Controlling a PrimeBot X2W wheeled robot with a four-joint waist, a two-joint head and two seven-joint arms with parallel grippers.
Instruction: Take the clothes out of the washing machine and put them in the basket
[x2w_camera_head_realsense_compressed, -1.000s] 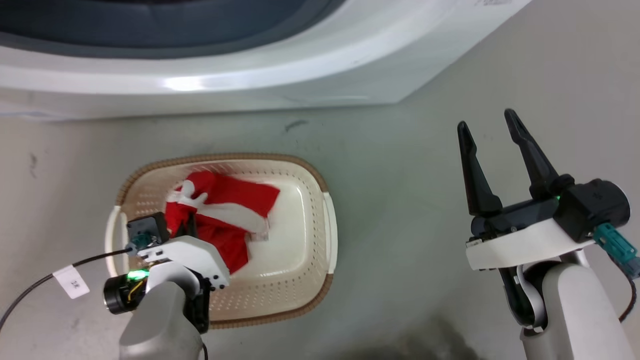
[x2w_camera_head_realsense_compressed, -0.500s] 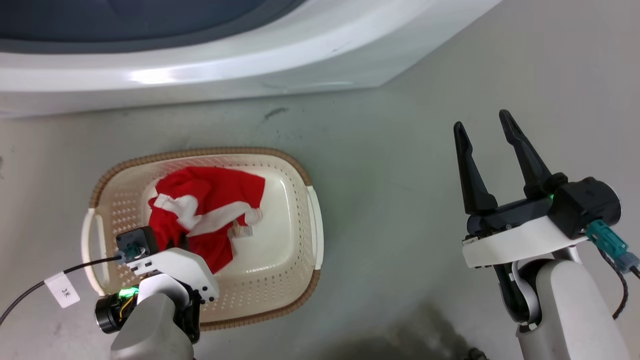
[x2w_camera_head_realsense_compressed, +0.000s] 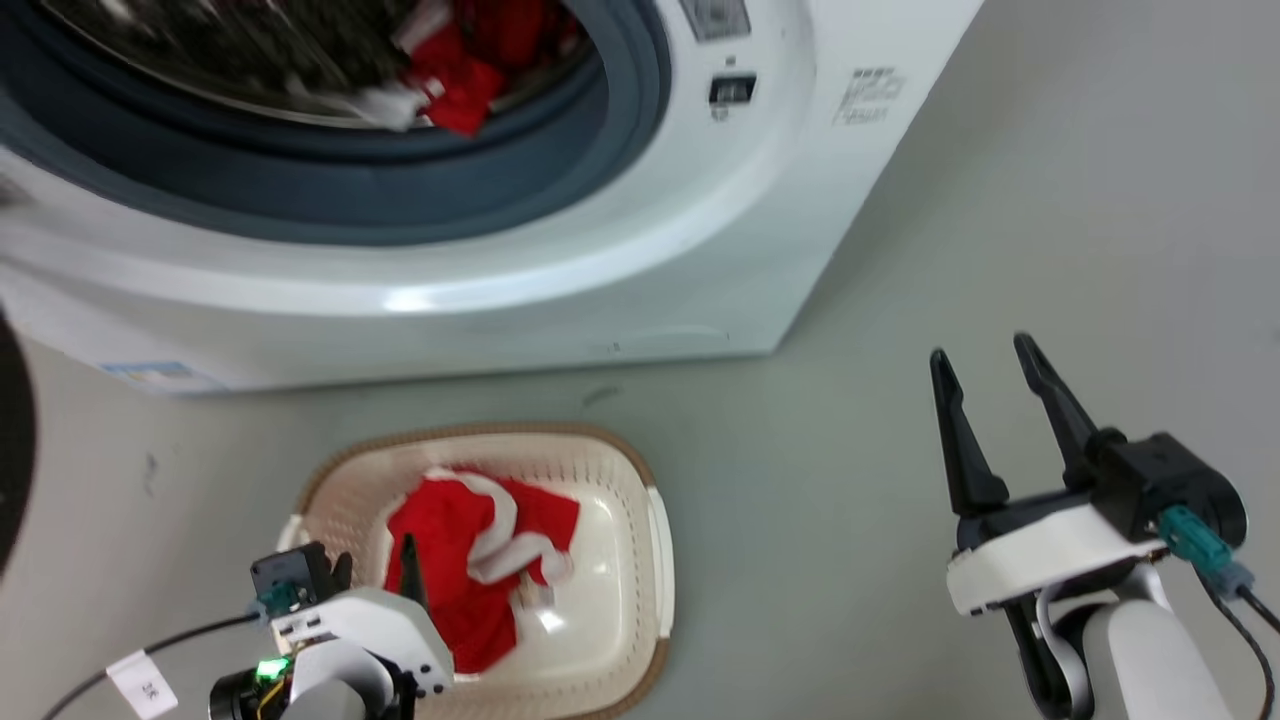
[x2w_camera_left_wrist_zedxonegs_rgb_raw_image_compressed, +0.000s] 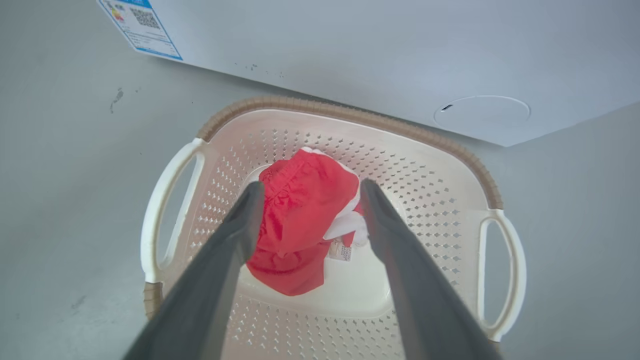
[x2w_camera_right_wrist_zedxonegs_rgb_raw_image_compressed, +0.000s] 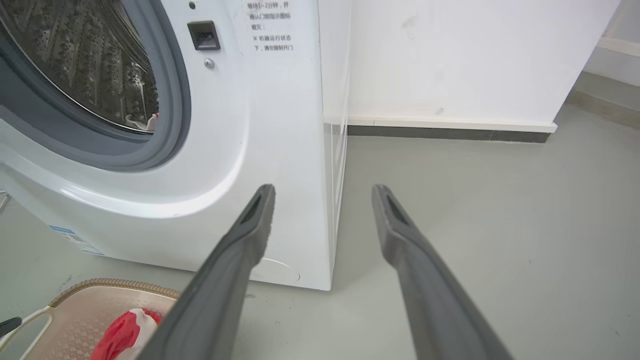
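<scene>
The washing machine (x2w_camera_head_realsense_compressed: 700, 200) stands open ahead, and red clothes (x2w_camera_head_realsense_compressed: 470, 60) lie in its steel drum (x2w_camera_right_wrist_zedxonegs_rgb_raw_image_compressed: 90, 60). On the floor in front sits the cream basket (x2w_camera_head_realsense_compressed: 480, 432), holding one red garment with white trim (x2w_camera_head_realsense_compressed: 470, 560). My left gripper (x2w_camera_left_wrist_zedxonegs_rgb_raw_image_compressed: 311, 186) hangs open over the basket (x2w_camera_left_wrist_zedxonegs_rgb_raw_image_compressed: 350, 112), its fingers either side of the garment (x2w_camera_left_wrist_zedxonegs_rgb_raw_image_compressed: 295, 220) and apart from it. Off to the right of the washer's corner, my right gripper (x2w_camera_head_realsense_compressed: 980, 348) is open above bare floor with nothing between its fingers. In the right wrist view it (x2w_camera_right_wrist_zedxonegs_rgb_raw_image_compressed: 324, 190) points at the washing machine (x2w_camera_right_wrist_zedxonegs_rgb_raw_image_compressed: 280, 125).
A dark edge of the round door (x2w_camera_head_realsense_compressed: 10, 450) shows at the far left. Grey floor (x2w_camera_head_realsense_compressed: 800, 500) lies open between the basket and my right arm. A white wall with a dark skirting (x2w_camera_right_wrist_zedxonegs_rgb_raw_image_compressed: 450, 132) runs behind the washer's right side.
The head camera has tilted up, bringing the drum opening and the clothes inside into view. My left gripper's fingers now show apart above the garment lying in the basket. The right gripper stays open.
</scene>
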